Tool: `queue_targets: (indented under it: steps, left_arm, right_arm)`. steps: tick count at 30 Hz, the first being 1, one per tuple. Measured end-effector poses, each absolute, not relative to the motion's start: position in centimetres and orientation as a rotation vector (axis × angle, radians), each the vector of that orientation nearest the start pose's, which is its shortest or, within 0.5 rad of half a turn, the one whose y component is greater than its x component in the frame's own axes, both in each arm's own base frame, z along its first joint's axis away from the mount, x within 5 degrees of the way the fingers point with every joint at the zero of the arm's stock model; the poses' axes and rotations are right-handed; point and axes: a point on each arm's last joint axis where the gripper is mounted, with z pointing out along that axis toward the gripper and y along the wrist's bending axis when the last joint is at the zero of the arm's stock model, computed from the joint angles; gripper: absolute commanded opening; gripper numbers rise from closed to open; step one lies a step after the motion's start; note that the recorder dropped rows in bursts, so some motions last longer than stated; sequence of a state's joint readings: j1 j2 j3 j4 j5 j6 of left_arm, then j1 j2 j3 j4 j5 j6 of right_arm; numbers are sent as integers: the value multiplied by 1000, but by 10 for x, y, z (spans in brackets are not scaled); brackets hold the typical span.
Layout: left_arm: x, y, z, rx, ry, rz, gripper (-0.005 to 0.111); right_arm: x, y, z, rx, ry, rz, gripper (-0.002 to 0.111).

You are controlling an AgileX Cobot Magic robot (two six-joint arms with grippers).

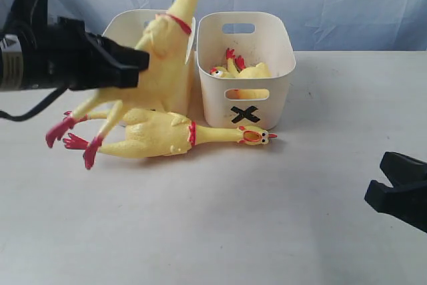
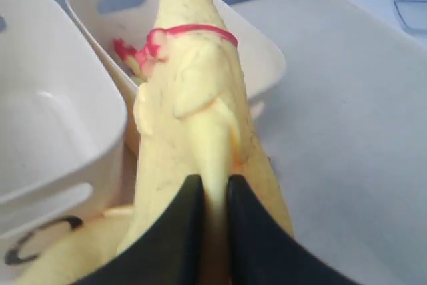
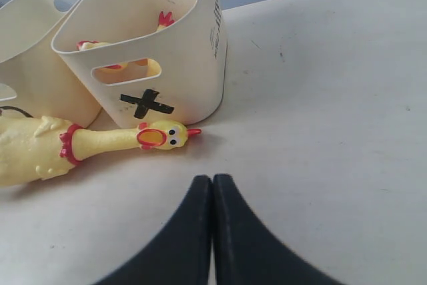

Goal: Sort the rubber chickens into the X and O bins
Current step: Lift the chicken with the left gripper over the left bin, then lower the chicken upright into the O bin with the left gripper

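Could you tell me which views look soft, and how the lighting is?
Exterior view: soft, even light, only a faint shadow under the lying chicken; the held chicken runs off the top edge. Left wrist view: the held chicken fills the frame and looks soft, as does the left gripper. Right wrist view: sharp on the X bin; no glare.

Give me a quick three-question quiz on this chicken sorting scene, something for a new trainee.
1. Short answer: what does the left gripper hold?
2. Multiple choice: the small chicken sits A: on the table, B: in the X bin, C: in the left gripper.
3. True or false: the right gripper is shut on a chicken.
Key: 1. the big lifted chicken; 2. B; 3. false, it is shut on nothing, over the table.
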State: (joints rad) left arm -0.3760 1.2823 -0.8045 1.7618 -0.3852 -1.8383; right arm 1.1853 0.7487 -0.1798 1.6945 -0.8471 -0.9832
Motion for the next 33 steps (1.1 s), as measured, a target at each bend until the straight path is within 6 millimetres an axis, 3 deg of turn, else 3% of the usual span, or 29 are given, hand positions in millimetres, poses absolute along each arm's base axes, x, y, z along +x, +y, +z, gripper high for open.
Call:
queue_targets:
  steps: [5, 9, 20, 33]
  left_arm:
    - [262, -118, 322, 475, 1902, -588, 0]
    - [285, -103, 333, 413, 1876, -528, 0]
    - [348, -80, 334, 403, 1896, -611, 0]
    - [392, -80, 330, 371, 1887, -580, 0]
  right_arm:
    - [101, 69, 211, 38, 1986, 346, -1]
    - [101, 69, 211, 38, 1986, 346, -1]
    - [100, 71, 211, 12, 1993, 372, -1]
    - [100, 72, 211, 10, 1995, 376, -1]
